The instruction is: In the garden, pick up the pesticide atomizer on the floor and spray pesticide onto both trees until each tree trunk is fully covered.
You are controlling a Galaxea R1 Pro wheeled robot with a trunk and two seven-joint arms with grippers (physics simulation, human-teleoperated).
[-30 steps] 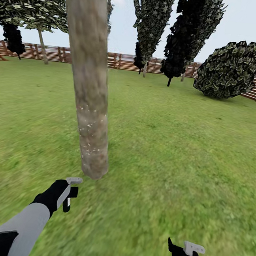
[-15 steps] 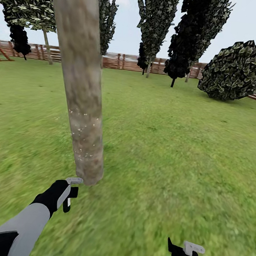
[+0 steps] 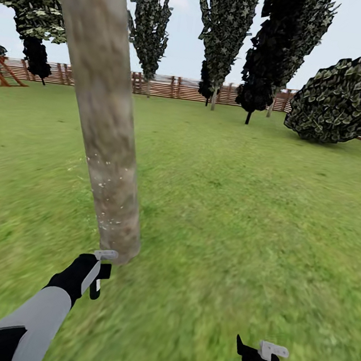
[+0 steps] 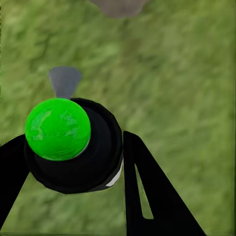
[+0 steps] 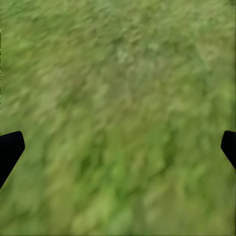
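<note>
the left gripper pinches the pesticide atomizer, a small black bottle with a round bright green top and a bit of white label on its side. its black fingers press on both sides of the bottle. in the head view the left gripper hangs low over the grass, just beside the foot of the big tree trunk, and you can see a thin white strip of the bottle below its white tip. the trunk is thick and pale grey-brown, and it leans a little. small white specks of pesticide dot its lower part. the right gripper is low on the other side, well apart from the trunk. in its own wrist view its two black fingertips sit far apart at the edges with blurry grass between them, so it is spread wide and holds nothing. farther off stand tall trees with dark jagged leaves, a round bush, and a brown wooden fence along the back of the lawn, under a pale sky.
</note>
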